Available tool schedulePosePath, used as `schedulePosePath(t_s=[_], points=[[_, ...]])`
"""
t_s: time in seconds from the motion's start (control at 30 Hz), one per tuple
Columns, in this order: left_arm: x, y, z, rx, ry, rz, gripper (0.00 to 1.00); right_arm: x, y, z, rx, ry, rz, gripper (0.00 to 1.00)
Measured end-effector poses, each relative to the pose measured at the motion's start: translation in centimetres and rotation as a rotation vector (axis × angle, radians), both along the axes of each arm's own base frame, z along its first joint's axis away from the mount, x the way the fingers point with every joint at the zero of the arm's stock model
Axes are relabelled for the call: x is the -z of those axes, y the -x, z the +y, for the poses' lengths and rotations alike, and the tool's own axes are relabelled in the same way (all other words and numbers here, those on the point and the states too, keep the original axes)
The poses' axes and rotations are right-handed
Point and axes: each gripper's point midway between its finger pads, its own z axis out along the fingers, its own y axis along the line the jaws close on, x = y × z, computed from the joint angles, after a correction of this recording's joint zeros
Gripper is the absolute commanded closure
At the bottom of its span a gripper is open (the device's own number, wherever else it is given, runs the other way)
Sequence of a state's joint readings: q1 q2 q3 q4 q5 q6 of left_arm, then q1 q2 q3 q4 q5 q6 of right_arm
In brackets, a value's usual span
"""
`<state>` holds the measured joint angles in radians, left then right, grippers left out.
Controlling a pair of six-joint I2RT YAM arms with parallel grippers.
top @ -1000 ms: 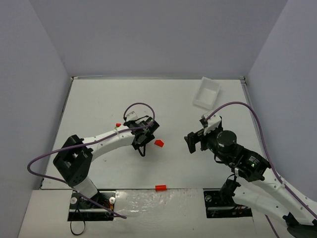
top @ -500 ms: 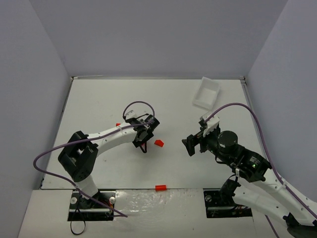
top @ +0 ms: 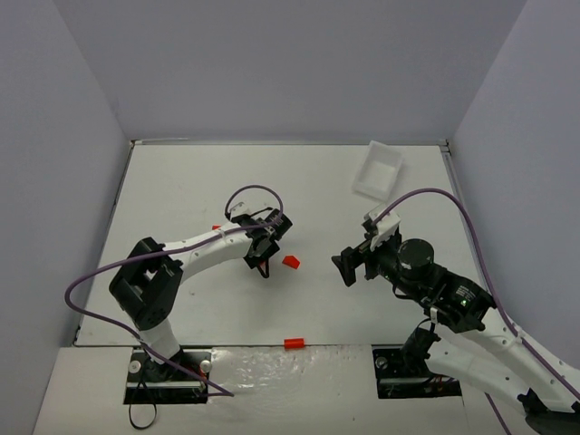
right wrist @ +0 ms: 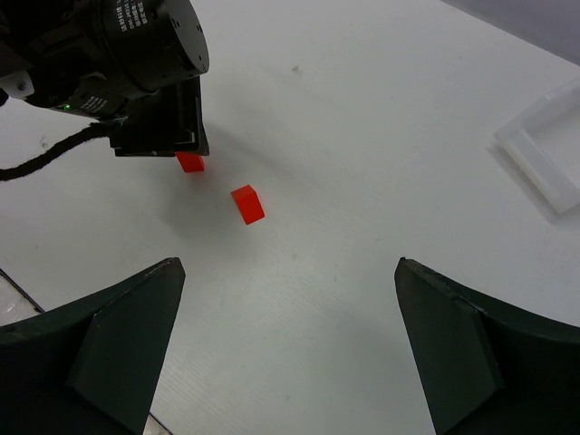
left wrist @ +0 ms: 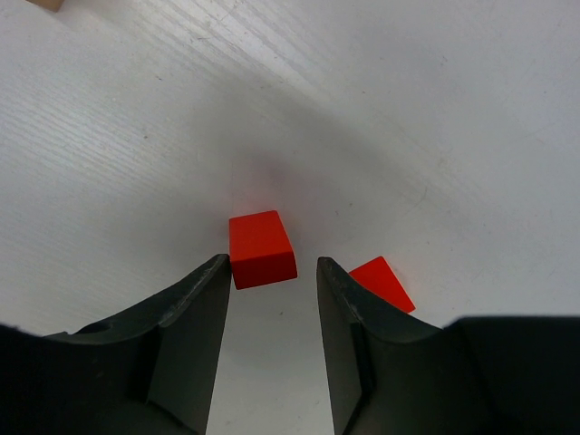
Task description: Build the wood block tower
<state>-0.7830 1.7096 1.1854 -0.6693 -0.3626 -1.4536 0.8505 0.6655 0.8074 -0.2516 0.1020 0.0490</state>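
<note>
No stacked tower shows, only loose blocks. My left gripper [top: 263, 264] [left wrist: 272, 265] is open and low over the table. A small red block [left wrist: 261, 249] lies just past its fingertips, in line with the gap, and shows under the gripper in the right wrist view [right wrist: 190, 162]. A second red block [top: 291, 261] [right wrist: 246, 203] lies just to its right, partly behind the right finger in the left wrist view [left wrist: 381, 281]. My right gripper [top: 348, 265] [right wrist: 285, 267] is wide open and empty, right of both blocks.
A third red block [top: 293, 343] lies at the table's near edge. A tiny red piece [top: 217, 227] sits beside the left forearm. A tan block corner [left wrist: 45, 4] shows at the top left. The white tray [top: 378, 169] [right wrist: 544, 145] stands at the back right.
My left gripper has shifted slightly up and right over the small red block, and its arm's elbow has swung right. My right gripper has edged a little to the left.
</note>
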Motion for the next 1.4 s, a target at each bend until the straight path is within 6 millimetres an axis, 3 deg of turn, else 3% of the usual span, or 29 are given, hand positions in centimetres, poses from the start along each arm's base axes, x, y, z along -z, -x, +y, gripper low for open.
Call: schedulePosePath(t_s=[0.37, 0.57, 0.8, 0.9, 1.07, 1.2, 1.4], points=[[0.0, 0.1, 0.0, -0.007, 0.004, 0.007, 0.79, 0.0, 0.0, 0.0, -0.003, 0.0, 0.0, 0.0], [0.0, 0.2, 0.0, -0.009, 0.005, 0.008, 0.97, 0.0, 0.0, 0.0, -0.003, 0.0, 0.0, 0.0], [-0.3, 0.8, 0.7, 0.037, -0.034, 0.029, 1.0, 0.0, 0.1, 0.0, -0.004, 0.0, 0.0, 0.0], [-1.7, 0.9, 1.2, 0.102, -0.059, 0.023, 1.0, 0.1, 0.1, 0.0, -0.004, 0.001, 0.0, 0.0], [-5.9, 0.6, 1.9, 0.231, -0.09, -0.048, 1.0, -0.1, 0.1, -0.1, -0.005, 0.0, -0.006, 0.0], [-8.5, 0.6, 3.6, 0.329, -0.133, -0.095, 1.0, -0.1, 0.1, -0.1, -0.007, 0.006, -0.011, 0.0], [-9.6, 0.3, 7.6, 0.432, -0.179, -0.116, 1.0, 0.2, -0.1, 0.0, -0.01, 0.022, -0.01, 0.0]])
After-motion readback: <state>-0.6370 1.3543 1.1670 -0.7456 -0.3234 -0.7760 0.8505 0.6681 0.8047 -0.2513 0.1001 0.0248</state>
